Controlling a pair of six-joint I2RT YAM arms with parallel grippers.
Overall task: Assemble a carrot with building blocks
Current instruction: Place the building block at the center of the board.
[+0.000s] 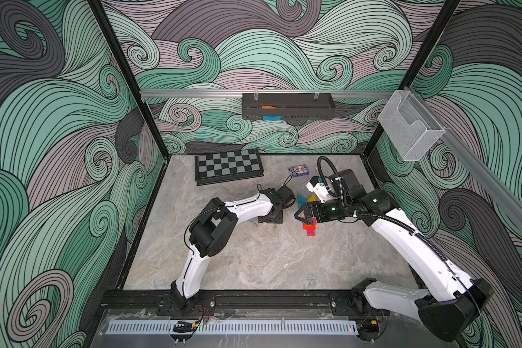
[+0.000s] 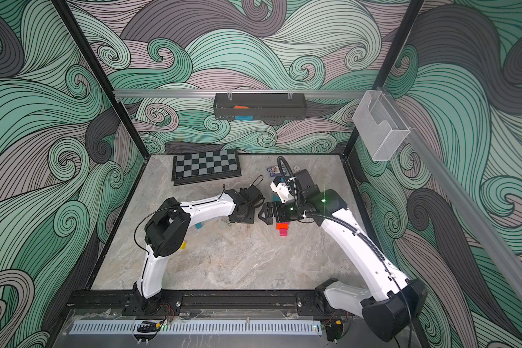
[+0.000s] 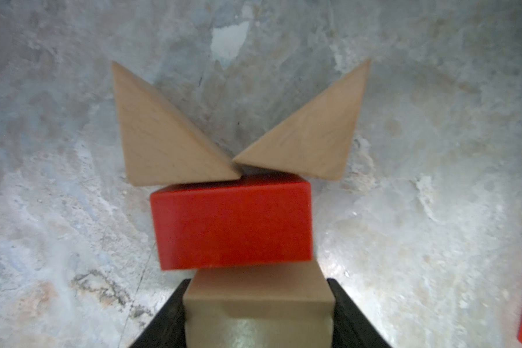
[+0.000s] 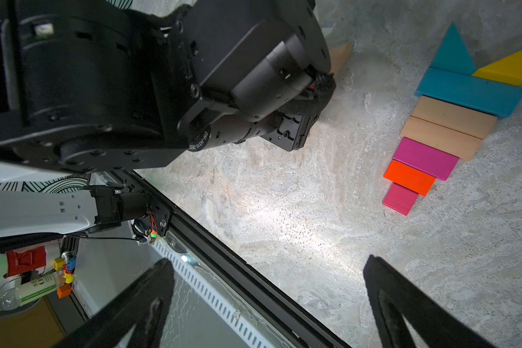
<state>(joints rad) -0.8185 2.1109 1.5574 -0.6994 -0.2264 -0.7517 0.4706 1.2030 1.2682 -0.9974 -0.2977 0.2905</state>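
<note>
Left of centre in a top view, the left gripper (image 1: pixel 271 217) points down at the table (image 1: pixel 253 265). Its wrist view shows the jaws closed on a tan block (image 3: pixel 258 298) at lower centre, just short of a red block (image 3: pixel 234 223), with two tan wedges (image 3: pixel 160 135) fanned beyond. Next right, the right gripper (image 4: pixel 268 260) hangs wide and empty. At the right of its wrist view lies the stepped carrot (image 4: pixel 440 138), running from a pink tip to a teal bar with teal and yellow leaves. It looks nearly complete, though where the held block belongs is unclear.

board (image 1: pixel 229 166) rear | card box (image 1: pixel 298 170) right of it | block row (image 4: pixel 443 126) before box
</note>
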